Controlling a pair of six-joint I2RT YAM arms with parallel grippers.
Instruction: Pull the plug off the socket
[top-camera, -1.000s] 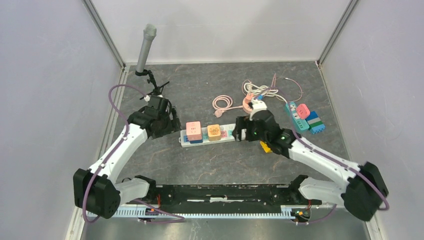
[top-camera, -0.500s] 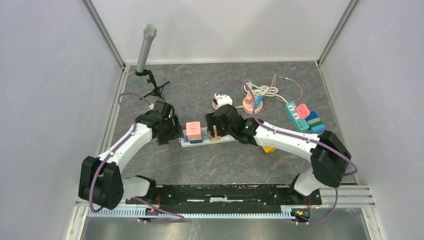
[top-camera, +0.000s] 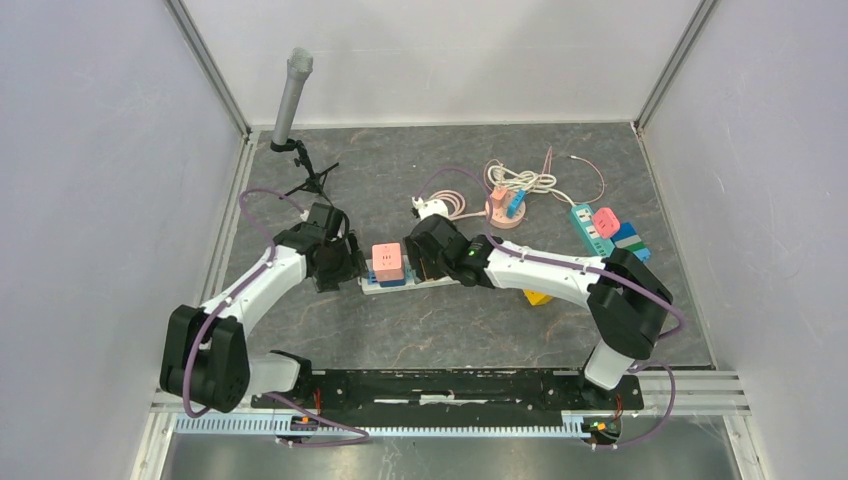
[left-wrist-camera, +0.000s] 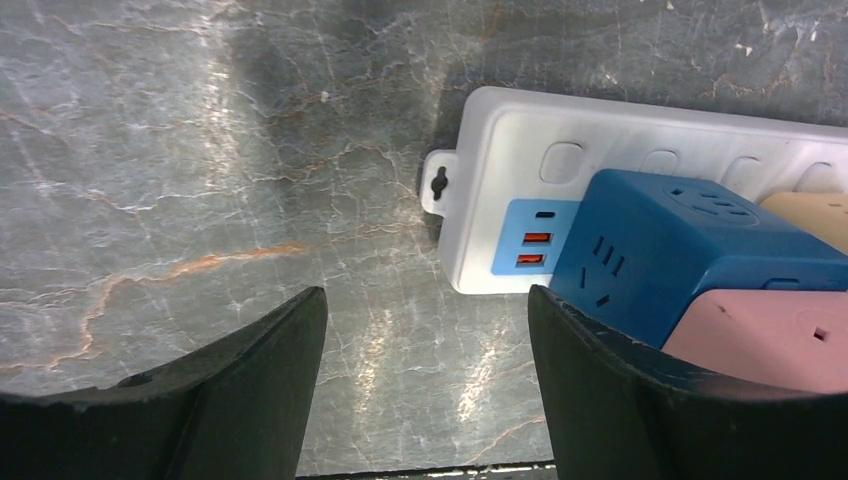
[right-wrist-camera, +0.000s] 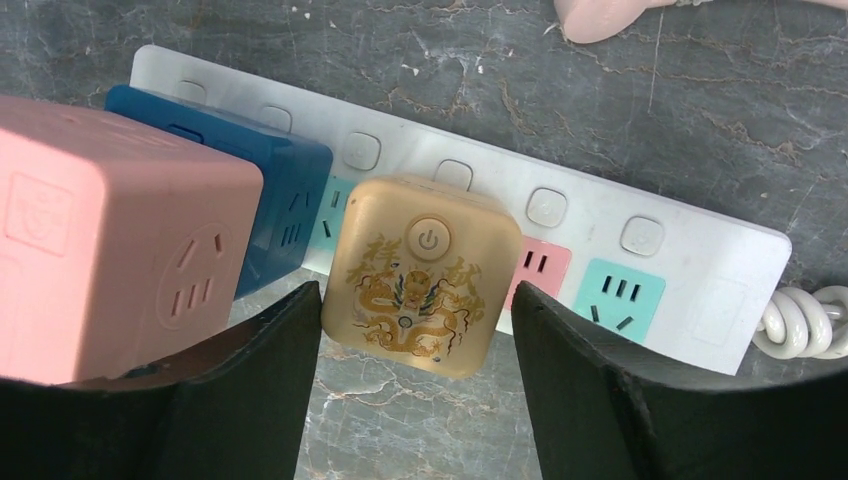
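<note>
A white power strip (top-camera: 400, 283) lies mid-table. It also shows in the right wrist view (right-wrist-camera: 690, 255) and the left wrist view (left-wrist-camera: 500, 170). A gold dragon-print cube plug (right-wrist-camera: 425, 273) sits in it, beside a pink cube (right-wrist-camera: 110, 235) stacked on a blue cube (right-wrist-camera: 270, 190). My right gripper (right-wrist-camera: 415, 385) is open, its jaws either side of the gold plug's near end, not clamped. My left gripper (left-wrist-camera: 425, 385) is open over bare table by the strip's left end, its right finger (left-wrist-camera: 620, 400) next to the blue cube (left-wrist-camera: 680, 250).
A microphone on a small tripod (top-camera: 292, 100) stands at the back left. Coiled cables and a pink round base (top-camera: 505, 195) lie behind the strip. A teal strip with pink and blue cubes (top-camera: 608, 232) is at the right. A yellow block (top-camera: 537, 297) lies under the right arm.
My right arm has swung left from the strip's right end to over the gold plug. My left gripper has lowered at the strip's left end.
</note>
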